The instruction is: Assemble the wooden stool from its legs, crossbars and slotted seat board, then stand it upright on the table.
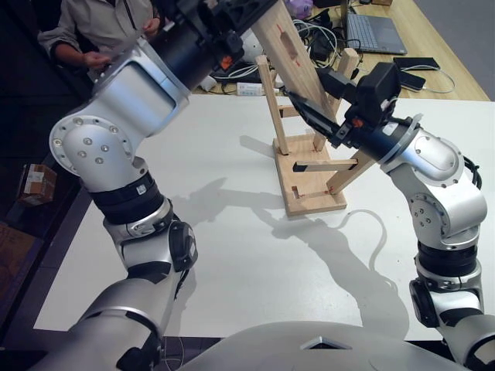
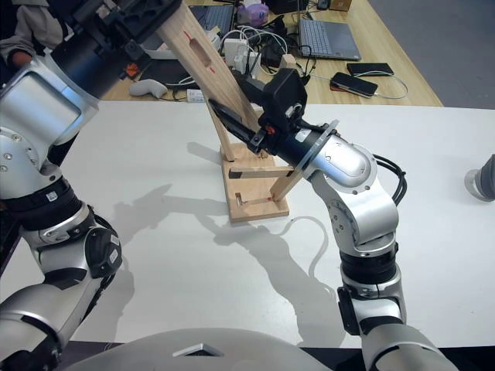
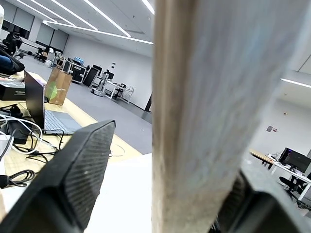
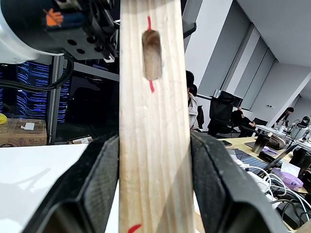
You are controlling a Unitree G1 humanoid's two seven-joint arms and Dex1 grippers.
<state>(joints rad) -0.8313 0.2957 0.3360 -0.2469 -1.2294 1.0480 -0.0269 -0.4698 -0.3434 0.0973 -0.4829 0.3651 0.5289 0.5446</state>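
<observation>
On a white table [image 1: 193, 255], the G1 humanoid holds a long slotted board [image 1: 288, 42] tilted in the air above a part-built stool frame. A flat base board [image 1: 313, 197] lies on the tabletop, with legs [image 1: 272, 108] rising from it and a crossbar [image 1: 325, 165] joining two of them. The right gripper [image 4: 153, 136] is clamped across the board's width below a slot, one finger pressed on each edge. The left gripper [image 2: 158, 15] sits at the board's upper end, and it is closing but not yet gripping. The step in hand looks like fitting this board onto the free leg ends, with the stool not yet closed up or stood upright. The next move likely calls for lining the slots up with the leg tips. The board would then go down squarely, without knocking the leaning legs out of the base.
</observation>
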